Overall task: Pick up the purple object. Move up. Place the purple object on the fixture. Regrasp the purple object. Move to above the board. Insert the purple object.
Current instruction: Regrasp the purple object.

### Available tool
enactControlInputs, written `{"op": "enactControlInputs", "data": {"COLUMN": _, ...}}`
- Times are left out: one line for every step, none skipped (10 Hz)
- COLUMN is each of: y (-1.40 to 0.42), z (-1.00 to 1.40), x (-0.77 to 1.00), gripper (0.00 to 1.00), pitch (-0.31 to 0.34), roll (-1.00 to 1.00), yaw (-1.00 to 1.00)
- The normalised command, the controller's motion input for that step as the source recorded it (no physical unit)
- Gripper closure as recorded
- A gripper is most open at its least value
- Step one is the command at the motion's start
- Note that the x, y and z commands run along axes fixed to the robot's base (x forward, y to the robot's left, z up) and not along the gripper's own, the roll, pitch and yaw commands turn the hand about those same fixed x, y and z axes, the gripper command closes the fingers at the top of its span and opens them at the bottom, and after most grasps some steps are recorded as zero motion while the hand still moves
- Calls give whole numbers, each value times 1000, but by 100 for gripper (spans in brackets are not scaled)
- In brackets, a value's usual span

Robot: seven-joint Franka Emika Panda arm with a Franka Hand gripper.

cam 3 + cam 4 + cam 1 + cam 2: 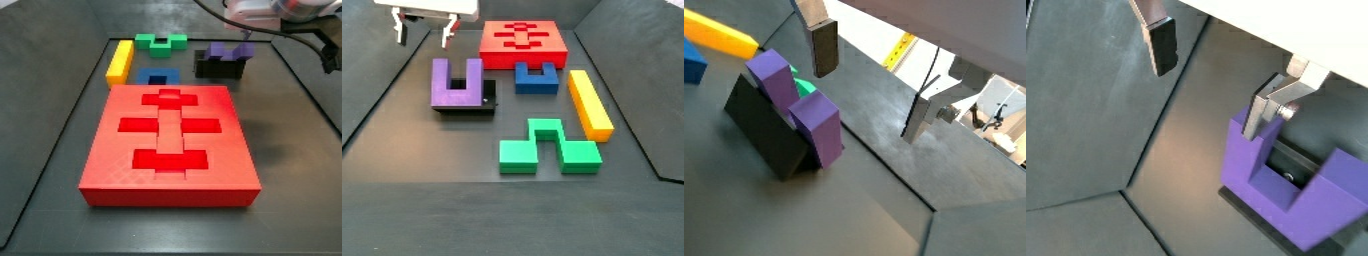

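1. The purple object point(458, 83) rested on the fixture point(488, 101), prongs toward the board point(525, 40), the biggest piece.
2. The board's cutouts looked narrow, so a tilted regrasp could jam the insertion.
3. The blue block point(537, 77) lay just beside the fixture and could be hit.
4. The gripper point(422, 30) hung above and apart, jaws open and empty; an off-centre descent could push the object off.

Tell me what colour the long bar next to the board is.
Yellow. The bar shows best in a side view; the gripper hangs open, away from it.
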Motion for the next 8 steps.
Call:
{"op": "enactControlInputs", "data": {"y": 0, "z": -331, "x": -20, "gripper": 0, "pitch": 246, "roll": 646, "yaw": 0}}
{"op": "enactControlInputs", "data": {"y": 0, "z": -320, "x": -80, "gripper": 0, "pitch": 260, "roll": 703, "yaw": 0}}
{"op": "enactControlInputs", "data": {"y": -17, "z": -200, "x": 0, "gripper": 0, "pitch": 251, "roll": 537, "yaw": 0}}
{"op": "enactControlInputs", "data": {"y": -14, "z": -306, "x": 17, "gripper": 0, "pitch": 320, "roll": 603, "yaw": 0}}
{"op": "enactControlInputs", "data": {"y": -6, "z": -314, "x": 51, "gripper": 0, "pitch": 343, "roll": 574, "yaw": 0}}
{"op": "enactControlInputs", "data": {"y": 0, "z": -223, "x": 223, "gripper": 0, "pitch": 280, "roll": 480, "yaw": 57}}
{"op": "enactControlInputs", "data": {"y": 0, "z": -220, "x": 311, "gripper": 0, "pitch": 309, "roll": 414, "yaw": 149}}
{"op": "enactControlInputs", "data": {"y": 0, "z": -94, "x": 240, "gripper": 0, "pitch": 211, "roll": 71, "yaw": 240}}
